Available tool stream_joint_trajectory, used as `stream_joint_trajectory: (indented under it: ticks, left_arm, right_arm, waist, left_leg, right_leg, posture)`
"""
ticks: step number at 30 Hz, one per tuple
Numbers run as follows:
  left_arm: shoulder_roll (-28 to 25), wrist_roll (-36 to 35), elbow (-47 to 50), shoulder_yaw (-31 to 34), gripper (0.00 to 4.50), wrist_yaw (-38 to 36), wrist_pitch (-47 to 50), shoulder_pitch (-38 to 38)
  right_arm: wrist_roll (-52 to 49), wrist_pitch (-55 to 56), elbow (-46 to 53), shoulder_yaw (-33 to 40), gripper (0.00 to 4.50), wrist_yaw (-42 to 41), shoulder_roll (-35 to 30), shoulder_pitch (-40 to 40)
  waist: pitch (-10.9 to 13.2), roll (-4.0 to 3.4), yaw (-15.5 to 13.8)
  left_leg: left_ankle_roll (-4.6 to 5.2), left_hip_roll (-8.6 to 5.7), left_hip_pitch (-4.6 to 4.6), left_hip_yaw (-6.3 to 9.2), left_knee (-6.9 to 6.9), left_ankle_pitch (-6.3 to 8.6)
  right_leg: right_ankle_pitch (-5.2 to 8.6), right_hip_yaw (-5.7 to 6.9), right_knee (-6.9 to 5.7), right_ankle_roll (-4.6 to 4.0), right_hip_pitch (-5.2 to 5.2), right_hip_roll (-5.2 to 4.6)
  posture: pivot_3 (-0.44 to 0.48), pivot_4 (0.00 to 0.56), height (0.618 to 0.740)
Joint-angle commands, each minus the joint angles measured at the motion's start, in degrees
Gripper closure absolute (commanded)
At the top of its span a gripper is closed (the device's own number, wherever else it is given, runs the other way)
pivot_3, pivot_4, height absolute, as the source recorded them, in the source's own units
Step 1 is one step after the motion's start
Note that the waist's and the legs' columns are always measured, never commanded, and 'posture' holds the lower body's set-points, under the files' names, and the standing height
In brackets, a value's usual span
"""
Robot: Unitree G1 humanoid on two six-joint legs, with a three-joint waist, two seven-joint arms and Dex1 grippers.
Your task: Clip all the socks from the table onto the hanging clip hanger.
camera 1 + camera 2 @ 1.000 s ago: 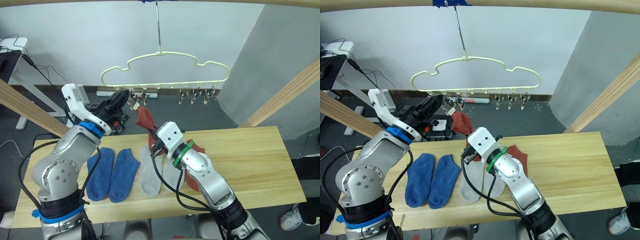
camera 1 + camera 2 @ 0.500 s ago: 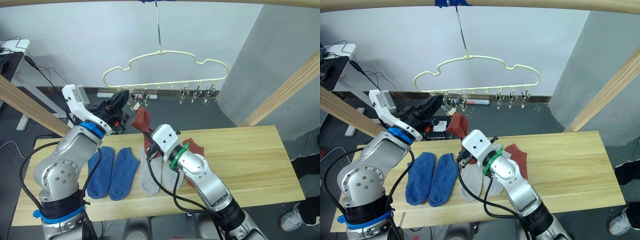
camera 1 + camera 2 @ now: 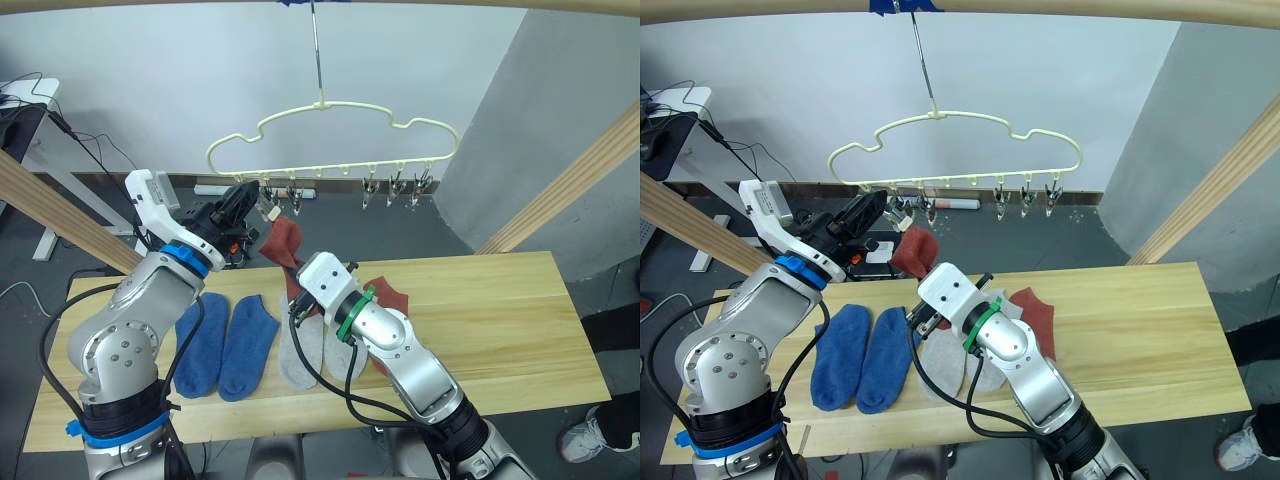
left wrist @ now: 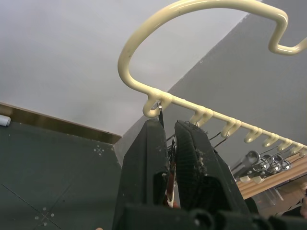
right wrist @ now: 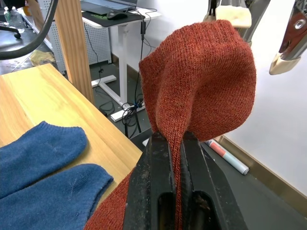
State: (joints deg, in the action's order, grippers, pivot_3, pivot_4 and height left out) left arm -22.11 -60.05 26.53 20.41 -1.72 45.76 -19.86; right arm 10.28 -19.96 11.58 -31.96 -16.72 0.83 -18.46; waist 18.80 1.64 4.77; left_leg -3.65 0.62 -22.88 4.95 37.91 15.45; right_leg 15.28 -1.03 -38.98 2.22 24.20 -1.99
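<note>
While pinched by right gripper (image 5: 175, 143): red sock (image 5: 201, 76) above it.

Red sock (image 5: 201, 72) hides its clip's bite — grey socks (image 3: 300, 350) half-hidden behind the arm.

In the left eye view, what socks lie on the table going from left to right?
Left blue sock → right blue sock → left grey sock → right grey sock → red sock on the table, partly behind the right arm.

Red sock (image 5: 201, 76) (raised) below hanger (image 3: 330, 135)
</note>
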Motion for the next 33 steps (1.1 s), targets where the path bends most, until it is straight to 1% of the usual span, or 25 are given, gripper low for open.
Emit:
stream_joint_trajectory:
  ticks: [1,9,20,29,33]
  left_arm:
    - [0.0,-0.9,2.6,-0.2,4.33,-0.2,-1.1,0.4]
    - [0.1,-1.1,2.6,-0.4,4.33,0.1,-1.2,0.2]
    - [0.2,-1.0,2.2,-0.1,4.33,0.7,-1.5,-0.3]
    - [-0.4,-1.2,2.3,0.2,4.33,0.2,-1.2,0.4]
    - [-0.5,-1.2,2.2,0.2,4.33,0.2,-1.2,0.5]
  right_arm:
    - [0.4,2.1,1.2,-1.0,4.50,-0.6,0.4,-0.5]
    - [0.7,2.4,0.1,-1.0,4.50,-0.9,1.0,-1.7]
    - [1.8,2.6,1.5,-1.6,4.50,0.6,0.8,2.4]
    - [1.9,4.3,1.8,0.8,4.50,4.2,3.1,2.1]
    - [1.6,5.1,1.5,0.9,4.50,4.1,3.3,2.0]
  waist:
    - [0.0,0.00,0.0]
    - [0.0,0.00,0.0]
    - [0.0,0.00,0.0]
    - [0.0,0.01,0.0]
    - [0.0,0.01,0.0]
  left_leg:
    - [0.00,0.00,0.00,0.00,0.00,0.00]
    - [0.00,0.00,0.00,0.00,0.00,0.00]
    - [0.00,0.00,0.00,0.00,0.00,0.00]
    - [0.00,0.01,0.00,0.01,0.00,0.00]
    - [-0.01,0.00,0.00,0.00,0.00,0.00]
  right_leg:
    - [0.00,0.00,0.00,0.00,0.00,0.00]
    - [0.00,0.00,0.00,0.00,0.00,0.00]
    - [0.00,0.00,0.00,0.00,0.00,0.00]
    - [0.00,0.00,0.00,0.00,0.00,0.00]
    - [0.00,0.00,0.00,0.00,0.00,0.00]
  posture:
    - [-0.120,0.318,0.740]
    - [-0.116,0.318,0.740]
    - [-0.114,0.316,0.740]
    - [-0.112,0.316,0.740]
    - [-0.112,0.315,0.740]
